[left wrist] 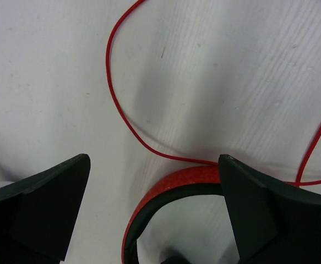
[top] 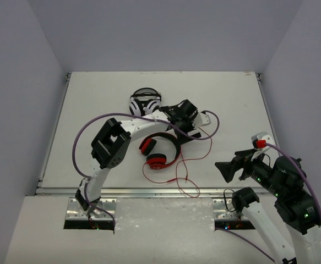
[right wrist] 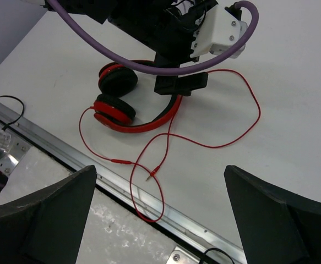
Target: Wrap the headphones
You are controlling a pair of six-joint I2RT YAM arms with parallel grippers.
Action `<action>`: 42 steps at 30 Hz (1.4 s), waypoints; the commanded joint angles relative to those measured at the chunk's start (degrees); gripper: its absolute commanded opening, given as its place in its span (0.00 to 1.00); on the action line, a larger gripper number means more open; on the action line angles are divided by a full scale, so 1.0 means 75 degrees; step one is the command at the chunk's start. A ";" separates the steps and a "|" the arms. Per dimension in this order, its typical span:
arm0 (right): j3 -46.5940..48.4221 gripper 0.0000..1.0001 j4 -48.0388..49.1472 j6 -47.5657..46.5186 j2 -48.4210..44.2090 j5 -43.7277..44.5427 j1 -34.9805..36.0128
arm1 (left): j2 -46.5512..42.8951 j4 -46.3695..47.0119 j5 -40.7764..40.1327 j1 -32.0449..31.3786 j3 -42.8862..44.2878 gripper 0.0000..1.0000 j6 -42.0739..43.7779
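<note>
Left wrist view showed the left pincer (left wrist: 153,162) wide open and empty just above the headphones (left wrist: 174,179), and the right pincer (right wrist: 160,173) was open and empty too.

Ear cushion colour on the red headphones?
Black ear cushions; the right wrist view shows them best.

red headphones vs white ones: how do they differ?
The red headphones are red with black pads; the white headphones are white and black. The red pair lies nearer the arms, the white pair further back. A loose red cable trails from the red pair; none shows on the white. Both lie on the table.
</note>
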 commanded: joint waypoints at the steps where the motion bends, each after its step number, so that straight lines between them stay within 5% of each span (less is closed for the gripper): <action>1: 0.0154 0.99 0.0176 -0.0125 0.0071 -0.0082 0.0027 | -0.0710 0.0930 -0.0915 -0.0225 -0.0524 1.00 -0.0440; 5: 0.0166 0.99 0.0199 -0.0113 0.0106 -0.0107 0.0027 | -0.0595 0.0511 -0.1604 -0.0272 -0.0012 1.00 -0.1468; 9: 0.0142 0.99 0.0234 -0.0113 0.0048 0.0011 0.0027 | -0.0922 0.0463 -0.2369 -0.0284 0.0225 1.00 -0.4450; 14: 0.0318 0.99 0.0176 -0.0125 0.0141 0.0081 0.0039 | -0.1473 0.0475 -0.3036 -0.0354 -0.0092 1.00 -0.5725; 18: 0.0365 0.99 0.0129 -0.0113 0.0153 0.0128 0.0039 | -0.1427 0.0300 -0.3086 -0.0460 -0.0080 1.00 -0.4417; 22: 0.0236 0.99 0.0246 -0.0043 0.0130 0.0140 0.0039 | -0.1461 -0.0143 -0.0909 -0.0658 -0.0664 1.00 -0.1361; 27: 0.0014 0.99 0.0433 0.0016 0.0188 -0.0141 0.0027 | -0.2244 0.1422 -0.1387 -0.0694 -0.2585 1.00 0.1736; 31: -0.0045 0.99 0.0399 -0.0089 0.0247 -0.0153 0.0039 | -0.2364 0.1179 0.0429 -0.0378 -0.2074 1.00 0.2429; 42: 0.0002 0.99 0.0422 -0.0089 0.0095 -0.0376 0.0027 | -0.0947 -0.0507 0.2057 0.0019 -0.0750 1.00 0.3263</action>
